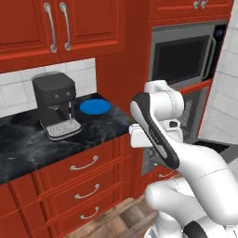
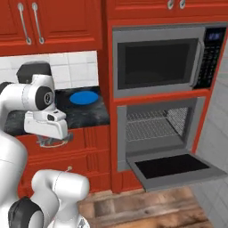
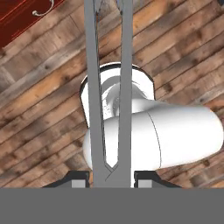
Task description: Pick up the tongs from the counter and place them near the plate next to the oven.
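tongs (image 3: 107, 87): matt grey metal, smooth. counter (image 1: 28, 144): glossy black marble, faint white veins. plate (image 1: 95, 107): smooth bright blue, slight sheen. oven (image 2: 162, 142): steel-grey frame, dark glass door, wire racks. Floor (image 3: 183, 48): rough-grained wood planks. Coffee machine (image 1: 56, 104): matt black plastic, metal drip grille.

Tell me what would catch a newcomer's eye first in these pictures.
Probably the wall oven, its door dropped open beside the red cabinets, racks showing. Next, the bright blue plate on the black counter, just right of the coffee machine. In the hand view, the gripper is shut on the joined end of the silver tongs, whose arms stretch out over the wooden floor.
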Available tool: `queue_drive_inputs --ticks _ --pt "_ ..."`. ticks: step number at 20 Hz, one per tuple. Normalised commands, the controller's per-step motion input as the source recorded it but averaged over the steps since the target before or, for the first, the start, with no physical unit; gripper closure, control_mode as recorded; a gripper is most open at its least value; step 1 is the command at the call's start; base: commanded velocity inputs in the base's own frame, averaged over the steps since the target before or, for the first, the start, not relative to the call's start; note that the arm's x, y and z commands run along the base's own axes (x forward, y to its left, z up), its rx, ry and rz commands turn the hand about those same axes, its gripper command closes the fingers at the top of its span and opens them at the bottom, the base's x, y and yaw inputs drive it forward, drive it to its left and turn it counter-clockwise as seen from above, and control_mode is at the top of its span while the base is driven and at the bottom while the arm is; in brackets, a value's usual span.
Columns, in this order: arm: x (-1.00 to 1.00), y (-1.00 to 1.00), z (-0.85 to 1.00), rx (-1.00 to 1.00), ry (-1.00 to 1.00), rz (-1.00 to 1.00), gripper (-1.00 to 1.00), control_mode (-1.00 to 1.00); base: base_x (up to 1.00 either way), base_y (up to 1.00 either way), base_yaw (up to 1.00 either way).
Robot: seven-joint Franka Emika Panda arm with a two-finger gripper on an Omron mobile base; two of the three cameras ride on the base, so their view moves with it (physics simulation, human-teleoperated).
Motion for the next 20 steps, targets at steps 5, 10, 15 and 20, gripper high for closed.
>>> queue_drive_inputs --ticks 5,10,15,20 --pt "0.0 0.0 0.0 0.0 0.0 0.0 1.0 1.0 0.64 -0.38 0.51" --pt "0.0 0.0 0.0 0.0 0.0 0.0 1.0 1.0 0.75 -0.42 0.43" --pt "0.0 0.0 0.0 0.0 0.0 0.0 1.0 1.0 0.63 -0.33 0.35" --pt "0.09 -0.01 -0.05 0.01 0.0 0.1 1.0 -1.0 0.21 -0.05 0.18"
